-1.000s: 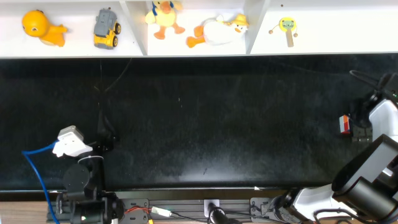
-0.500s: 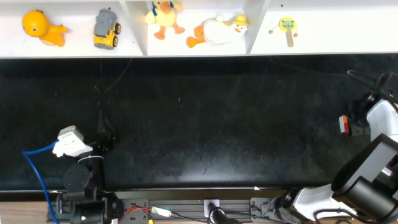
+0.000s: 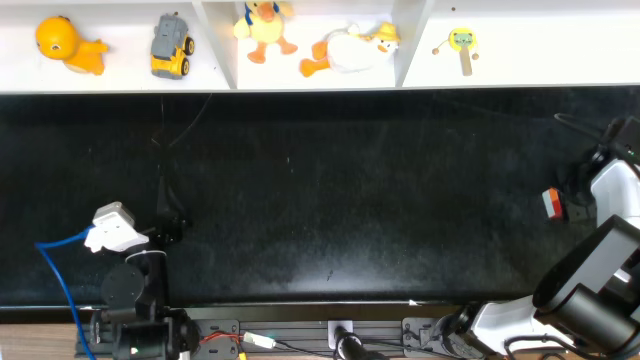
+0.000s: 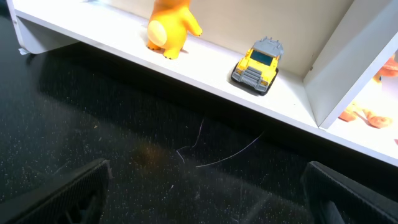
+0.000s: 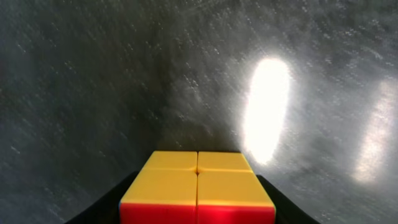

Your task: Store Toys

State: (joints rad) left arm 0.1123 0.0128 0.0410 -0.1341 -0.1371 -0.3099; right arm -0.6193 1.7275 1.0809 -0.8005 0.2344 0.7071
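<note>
A small cube (image 5: 198, 190), yellow on top and red on its near face, sits between the fingers of my right gripper (image 5: 198, 205), which is shut on it just above the black tabletop. From above, the cube (image 3: 551, 204) and right gripper (image 3: 566, 207) are at the table's right edge. My left gripper (image 4: 211, 202) is open and holds nothing. It hangs low over the table at the near left and faces the shelf. In the white shelf (image 3: 320, 78) at the back stand an orange toy (image 3: 66, 45), a yellow truck (image 3: 170, 47), a yellow duck (image 3: 265, 27), a white duck (image 3: 352, 48) and a green rattle (image 3: 461, 44).
White dividers (image 3: 222, 40) split the shelf into compartments. The left wrist view has the orange toy (image 4: 171, 25) and the truck (image 4: 258, 60) in one compartment. A blue cable (image 3: 60, 270) loops beside the left arm's base. The black tabletop (image 3: 330, 190) lies bare between the arms.
My right gripper has shifted slightly to the left with the cube in it. The left arm has not moved.
</note>
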